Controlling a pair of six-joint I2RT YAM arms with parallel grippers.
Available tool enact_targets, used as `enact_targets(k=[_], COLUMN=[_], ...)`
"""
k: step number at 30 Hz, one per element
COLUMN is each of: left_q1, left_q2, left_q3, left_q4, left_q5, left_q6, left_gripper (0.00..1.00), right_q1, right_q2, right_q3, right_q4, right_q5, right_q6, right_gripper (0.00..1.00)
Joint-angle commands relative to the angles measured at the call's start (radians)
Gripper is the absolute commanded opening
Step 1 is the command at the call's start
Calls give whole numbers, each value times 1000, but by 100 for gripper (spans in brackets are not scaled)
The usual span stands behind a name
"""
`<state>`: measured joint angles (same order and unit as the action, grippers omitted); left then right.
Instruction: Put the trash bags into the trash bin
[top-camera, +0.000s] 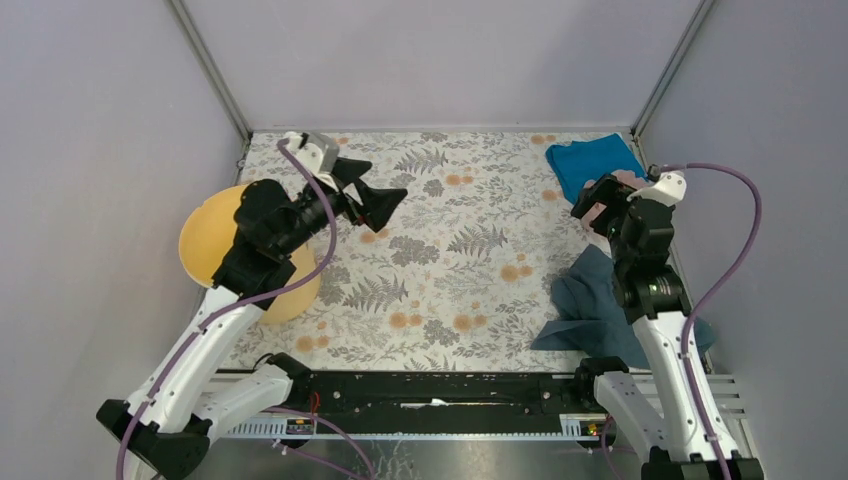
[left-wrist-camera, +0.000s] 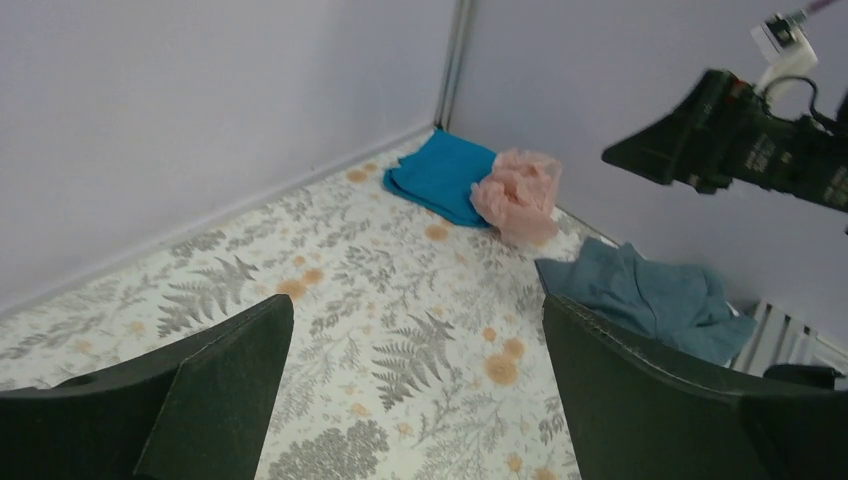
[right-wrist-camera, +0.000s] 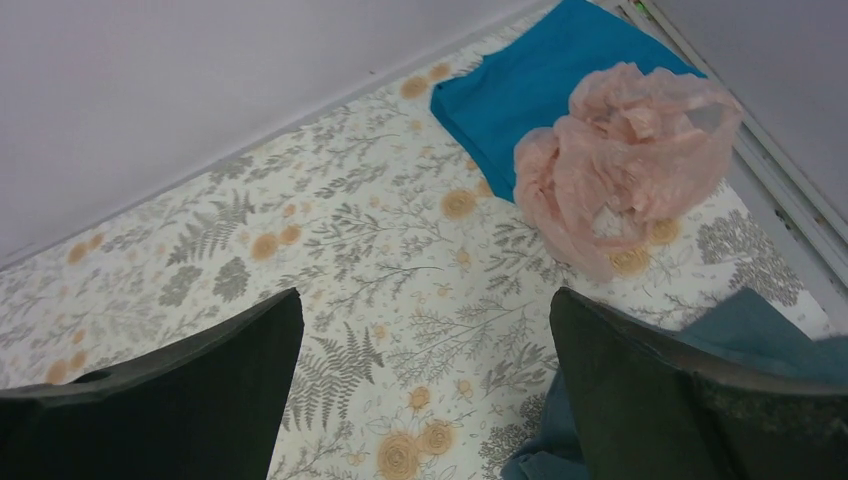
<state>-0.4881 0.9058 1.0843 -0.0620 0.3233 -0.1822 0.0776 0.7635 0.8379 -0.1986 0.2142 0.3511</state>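
Pale-pink trash bag (right-wrist-camera: 625, 160) crumpled against blue cloth (right-wrist-camera: 540, 75), right pincer (right-wrist-camera: 422, 310) released near cloth, left pincer (left-wrist-camera: 415, 310) released, well apart.

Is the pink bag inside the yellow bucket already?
No, the pink bag lies crumpled on the flowery table by the bright blue cloth, across the table from the yellow bucket.

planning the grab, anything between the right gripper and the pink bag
Nothing visible. Only bare table lies between the open right gripper and the pink bag, which sits at the bright blue cloth's edge.
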Motion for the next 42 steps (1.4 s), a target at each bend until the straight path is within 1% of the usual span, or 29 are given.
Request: enact_targets(k=[1,5,10,12,15,18,23,27,31,33,37,39,42], left_q1=[-59,-86,-94,-100,-101,-102,-100,-101,-101,-101,-101,-101,-100], left_q2=[16,27,29,29,27,23,8,-3,-2,0,12,21,30], left_q3=[-18,-18,-24,-25,-30,-31,-30,-28,-23,-24,-23,-24,-27], left_q4=[11,11,12,12,26,30,31,31,30,31,30,31,31], left_q5=[-61,-75,-99,-102,-93,-77,-94,-90,-63,-58,-57,-59,-65], left_q6=[32,28,22,19,8,1,8,4,-9,-15,-19,-19,-18], left_gripper=[99,99,99,99,99,99,99,99,99,99,99,99,99], right_q1=[-2,-1,-1,-3,-4,-12,-27,-63,-71,-103,-111,-113,-113], right_q2=[65,122,206,255,349,466,634,755,831,855,872,861,838], right_q3=[45,21,-70,-87,-95,-57,50,163,180,182,173,151,122], right_q4=[-5,21,182,247,334,380,403,296,295,289,267,287,310], right_q5=[141,250,387,466,530,537,482,504,495,464,429,393,321], right_q6=[51,69,28,41,44,35,-12,39,49,60,108,114,110], right_gripper=[100,100,100,100,100,100,100,100,100,98,89,80,45])
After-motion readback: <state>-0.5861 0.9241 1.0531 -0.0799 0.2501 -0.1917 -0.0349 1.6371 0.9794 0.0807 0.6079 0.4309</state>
